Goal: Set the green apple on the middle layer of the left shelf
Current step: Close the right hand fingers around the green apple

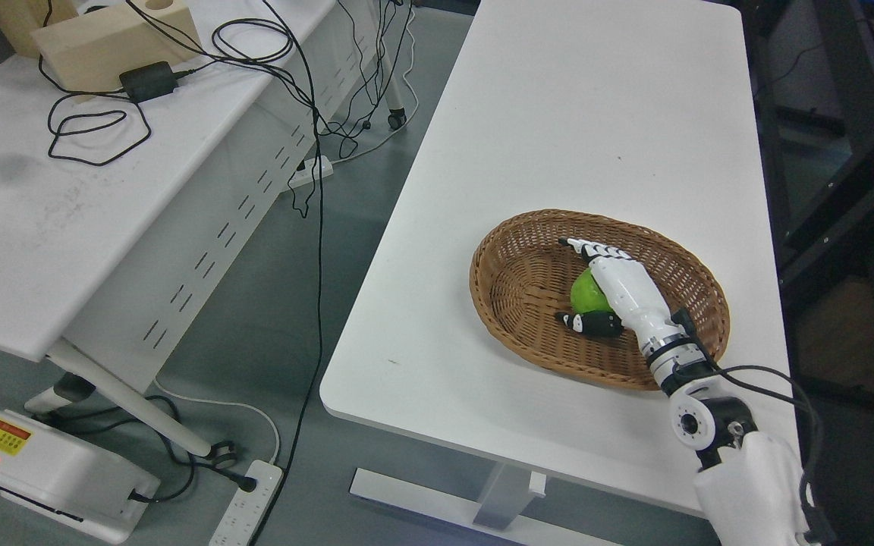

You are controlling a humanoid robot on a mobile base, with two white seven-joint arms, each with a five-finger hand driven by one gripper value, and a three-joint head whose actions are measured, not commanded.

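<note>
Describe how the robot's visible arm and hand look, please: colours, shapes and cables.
The right hand has a glossy white shell with segmented white fingers and a black thumb with white marks. Its wrist has black and silver rings. Below is a round white joint disc in black housing, a black cable looping beside it, and white cloth covering the forearm.

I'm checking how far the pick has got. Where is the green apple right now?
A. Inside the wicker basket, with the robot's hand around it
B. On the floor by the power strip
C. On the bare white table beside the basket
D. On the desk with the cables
A: the green apple sits inside the wicker basket on the white table, with the right hand reaching over it, fingers and thumb on either side.
</note>
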